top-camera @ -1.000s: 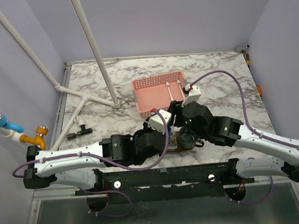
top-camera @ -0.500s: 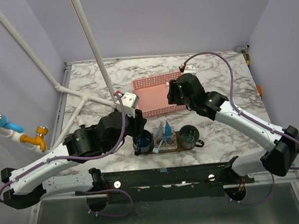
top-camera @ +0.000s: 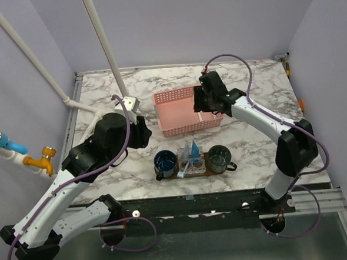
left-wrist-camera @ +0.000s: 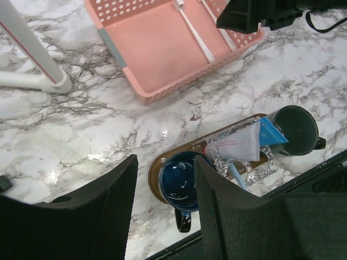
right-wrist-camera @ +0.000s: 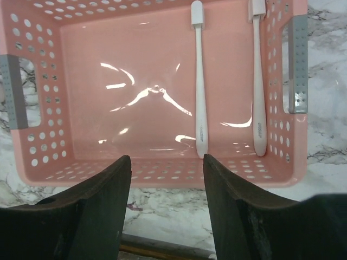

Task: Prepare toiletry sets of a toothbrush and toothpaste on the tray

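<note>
**Two light brushes flat in the basket, an open gripper above them**

Two slim white toothbrushes (right-wrist-camera: 199, 81) lie side by side on the floor of the pink basket (right-wrist-camera: 38, 130), heads toward its far wall; the outer toothbrush (right-wrist-camera: 259, 81) lies just beside the perforated side wall. I judge them very light, stiff and smooth, so they may skate or swivel when pinched; lying flat on glossy plastic, they leave little to get under. The likeliest hold is across the middle of the handle, fingers straddling its width; the brush nearer the basket's middle leaves more room on each side.

The right gripper (right-wrist-camera: 165, 168) hangs over the basket's near wall, fingers spread wide and holding nothing; the left gripper (left-wrist-camera: 165, 162) is likewise spread and empty, above the table (left-wrist-camera: 81, 124) near the tray (left-wrist-camera: 154, 176).

The right wrist view shows both brushes whole; in the top view the right arm covers most of them. The left wrist view alone shows the tray's load closely: a dark blue cup (left-wrist-camera: 181, 181), a second cup (left-wrist-camera: 295, 127), and between them a blue toothpaste tube (left-wrist-camera: 271, 132) propped over crinkled clear wrapping (left-wrist-camera: 241, 146); a pale blue brush lies there too.
</note>
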Motion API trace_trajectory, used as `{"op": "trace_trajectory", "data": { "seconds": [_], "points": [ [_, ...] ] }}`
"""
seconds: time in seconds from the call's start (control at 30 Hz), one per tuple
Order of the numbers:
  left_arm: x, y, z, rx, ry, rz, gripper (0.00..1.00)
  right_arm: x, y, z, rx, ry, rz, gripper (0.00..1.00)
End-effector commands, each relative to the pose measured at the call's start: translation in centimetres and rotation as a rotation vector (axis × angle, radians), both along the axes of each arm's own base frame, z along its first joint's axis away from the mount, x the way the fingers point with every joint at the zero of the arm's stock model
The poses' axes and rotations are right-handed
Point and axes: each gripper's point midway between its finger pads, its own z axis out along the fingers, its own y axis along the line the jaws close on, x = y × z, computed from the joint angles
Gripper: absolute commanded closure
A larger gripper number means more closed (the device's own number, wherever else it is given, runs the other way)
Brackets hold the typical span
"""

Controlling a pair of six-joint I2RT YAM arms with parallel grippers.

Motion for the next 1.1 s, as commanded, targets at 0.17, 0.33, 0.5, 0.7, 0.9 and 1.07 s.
{"op": "trace_trajectory", "data": {
  "seconds": [0.17, 0.33, 0.5, 0.7, 0.9, 1.07],
  "points": [
    [0.9, 1.0, -3.2, -0.027, 0.096, -0.006, 0.54, 3.0, 0.1, -5.2, -0.081, 0.121, 0.016, 0.43],
    [1.8, 1.5, -5.1, -0.019, 0.140, 0.026, 0.57, 4.1, -0.1, -7.9, -0.141, 0.163, 0.000, 0.44],
    [1.8, 2.0, -5.3, -0.009, 0.130, 0.049, 0.58, 4.8, 0.1, -10.4, -0.175, 0.196, -0.001, 0.44],
    [1.8, 2.3, -5.5, -0.005, 0.125, 0.058, 0.58, 5.3, 0.0, -12.4, -0.205, 0.229, -0.007, 0.45],
    [1.9, 2.3, -5.6, 0.000, 0.131, 0.061, 0.58, 5.3, -0.3, -13.5, -0.210, 0.253, -0.008, 0.47],
    [1.9, 2.2, -5.7, -0.002, 0.134, 0.057, 0.58, 5.1, -0.6, -14.7, -0.229, 0.280, -0.004, 0.52]
  ]
}}
